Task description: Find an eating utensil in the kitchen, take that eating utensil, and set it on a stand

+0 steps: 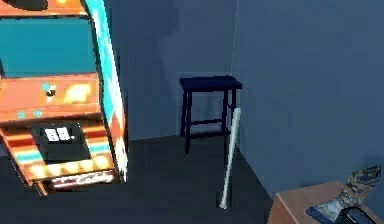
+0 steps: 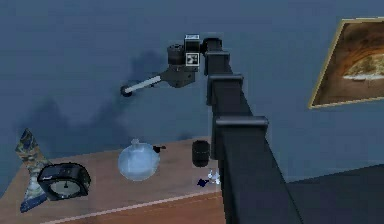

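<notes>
1 step was in hand, the very first: looking for the eating utensil. The room looked like a play room and not a kitchen. So I think the eating utensil was somewhere else in the house, but I could not tell where.

In the forward view a big arcade game (image 1: 60, 90) stood at 9 o'clock. A dark stool (image 1: 210, 100) stood at 12 o'clock by the wall. A white bat (image 1: 232, 160) leaned on the stool. A corner of the wooden table (image 1: 300, 208) poked in at 5 o'clock.

In the arm side view the arm (image 2: 240, 140) rose from 6 o'clock. The pincer (image 2: 130, 90) hung at 11 o'clock with just bare wall behind its tips, and it held nothing. I could not tell if its 2 fingers (image 2: 148, 83) were apart or together. On the table sat a round glass vase (image 2: 138, 160) at 7 o'clock and a black clock (image 2: 65, 182) with a small statue (image 2: 30, 165) at 8 o'clock. A dark cup (image 2: 201, 151) sat near the arm. A picture (image 2: 360, 62) hung at 2 o'clock.

Next, the robot needed to turn and drive off to find the kitchen. The arm stuck out, so it had to mind the table and wall. The stool might do as the stand later.
</notes>
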